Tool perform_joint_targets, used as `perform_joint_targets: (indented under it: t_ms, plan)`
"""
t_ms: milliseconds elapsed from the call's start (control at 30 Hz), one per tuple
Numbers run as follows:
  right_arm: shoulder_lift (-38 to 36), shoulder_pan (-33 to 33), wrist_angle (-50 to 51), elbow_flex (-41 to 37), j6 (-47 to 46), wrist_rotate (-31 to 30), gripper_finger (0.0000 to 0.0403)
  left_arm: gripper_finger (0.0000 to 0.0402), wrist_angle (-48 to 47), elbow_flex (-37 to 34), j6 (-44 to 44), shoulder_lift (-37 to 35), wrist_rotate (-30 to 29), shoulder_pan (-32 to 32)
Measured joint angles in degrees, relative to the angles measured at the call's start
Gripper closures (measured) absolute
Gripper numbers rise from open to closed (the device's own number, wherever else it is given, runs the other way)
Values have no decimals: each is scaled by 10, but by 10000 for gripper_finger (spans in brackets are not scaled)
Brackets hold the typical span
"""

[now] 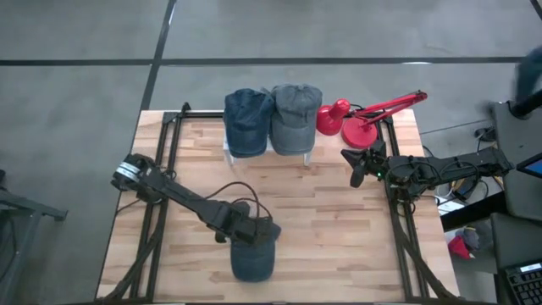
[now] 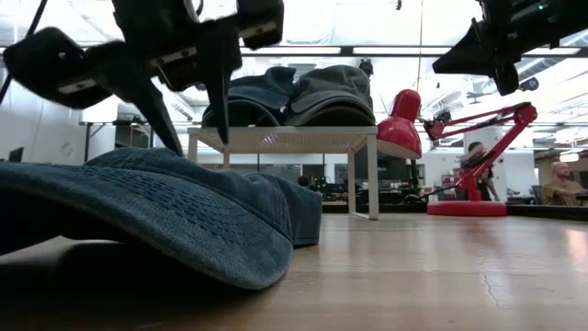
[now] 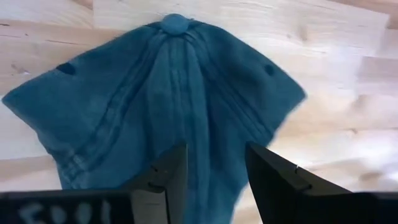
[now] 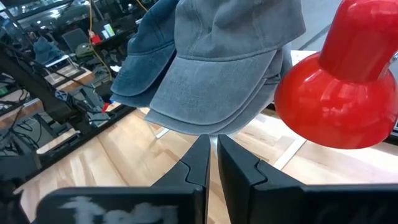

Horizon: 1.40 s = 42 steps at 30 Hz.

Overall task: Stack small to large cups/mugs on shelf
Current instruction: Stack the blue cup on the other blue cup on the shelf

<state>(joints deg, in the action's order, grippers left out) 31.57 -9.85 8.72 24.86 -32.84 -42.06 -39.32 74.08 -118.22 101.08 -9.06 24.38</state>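
A dark blue denim cap (image 1: 252, 258) lies flat on the wooden table near its near edge, with its top button (image 3: 175, 23) showing in the left wrist view. My left gripper (image 1: 254, 230) hangs open over the cap's crown (image 3: 186, 93), fingers pointing down. On the white shelf (image 2: 276, 140) at the far side rest a pile of blue caps (image 1: 248, 120) and a pile of grey caps (image 1: 295, 116). My right gripper (image 1: 356, 172) is shut, in the air right of the shelf, and holds nothing. My left gripper (image 3: 214, 155) comes from above, pointing down, with its two fingers spread over the crown of the blue cap (image 2: 165, 211). One fingertip (image 2: 175, 147) reaches the cloth's level. I cannot tell whether it touches the cap. The cap lies flat on the table.
A red desk lamp (image 1: 360, 127) stands on the table's far right corner, its shade (image 4: 339, 106) close beside the grey caps and just ahead of my right gripper (image 4: 212, 146). Bare wood lies between the shelf and the near cap. People sit in the room beyond the table.
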Motion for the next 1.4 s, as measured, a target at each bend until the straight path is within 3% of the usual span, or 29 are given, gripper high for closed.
perform_joint_targets:
  t_ms: [633, 933, 1067, 1300, 1400]
  plan:
    - [0, 0, 5, 0, -1, 1, 374, 257, -7, -3, -8, 81, 20, 0]
    - [0, 0, 18, -1, -1, 2, 374, 259, 48, 0, -2, 125, 50, 0]
    - [0, 0, 18, -5, -2, 2, 374, 287, 58, 1, 0, 135, 51, 0]
    - [0, 0, 18, -7, -1, 1, 374, 381, 58, 0, 25, 139, 35, 0]
    - [0, 0, 18, -7, -1, 1, 374, 391, 59, 0, 28, 139, 26, 1]
